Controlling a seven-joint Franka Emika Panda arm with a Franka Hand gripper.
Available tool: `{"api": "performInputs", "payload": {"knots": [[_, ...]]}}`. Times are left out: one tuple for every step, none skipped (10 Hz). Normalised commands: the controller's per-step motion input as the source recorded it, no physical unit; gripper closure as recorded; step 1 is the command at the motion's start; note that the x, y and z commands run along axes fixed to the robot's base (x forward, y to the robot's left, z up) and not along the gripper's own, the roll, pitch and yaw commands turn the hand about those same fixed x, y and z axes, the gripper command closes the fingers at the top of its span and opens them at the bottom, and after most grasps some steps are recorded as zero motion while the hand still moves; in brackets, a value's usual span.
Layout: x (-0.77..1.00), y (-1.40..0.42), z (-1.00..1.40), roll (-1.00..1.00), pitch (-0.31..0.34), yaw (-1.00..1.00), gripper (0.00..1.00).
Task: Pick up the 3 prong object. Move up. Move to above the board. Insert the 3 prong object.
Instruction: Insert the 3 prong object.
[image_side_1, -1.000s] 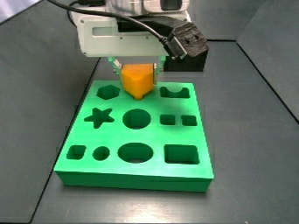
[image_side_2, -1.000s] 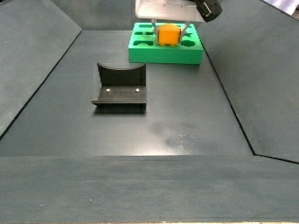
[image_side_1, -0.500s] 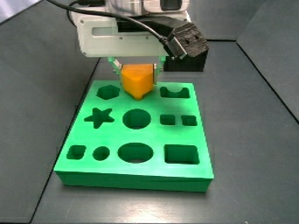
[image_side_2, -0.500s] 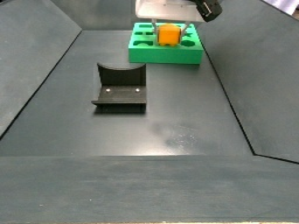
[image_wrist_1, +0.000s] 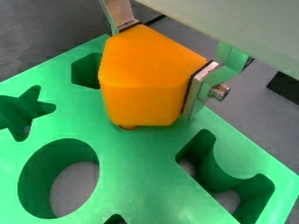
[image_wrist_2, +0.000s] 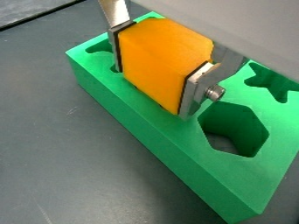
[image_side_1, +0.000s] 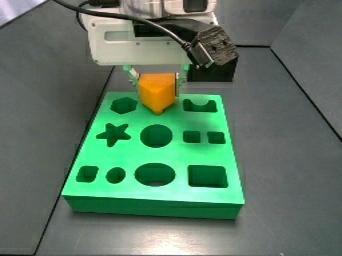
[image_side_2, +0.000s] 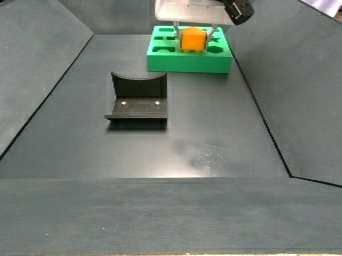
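Note:
My gripper (image_side_1: 158, 88) is shut on the 3 prong object (image_side_1: 158, 93), an orange-yellow block with a wedge top. In both wrist views the block (image_wrist_1: 146, 77) (image_wrist_2: 163, 64) sits between the silver fingers (image_wrist_1: 204, 85) (image_wrist_2: 201, 86). Its underside is just above the top of the bright green board (image_side_1: 158, 185) near the far edge, between the hexagon hole (image_side_1: 123, 103) and the notched hole (image_side_1: 203, 103). A short peg shows at the block's base (image_wrist_1: 128, 128). In a side view the gripper (image_side_2: 195, 38) and the block (image_side_2: 195, 40) are over the board (image_side_2: 190, 66) at the far end.
A dark L-shaped fixture (image_side_2: 136, 98) stands on the dark floor, nearer than the board. The board carries star (image_side_1: 114, 132), circle (image_side_1: 158, 134) and square (image_side_1: 207, 177) holes. Dark sloping walls (image_side_2: 40, 80) border the floor.

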Motion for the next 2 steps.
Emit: {"api": "performInputs", "payload": {"knots": [[0.00,0.00,0.00,0.01,0.000,0.00,1.00],[0.00,0.00,0.00,0.01,0.000,0.00,1.00]]}}
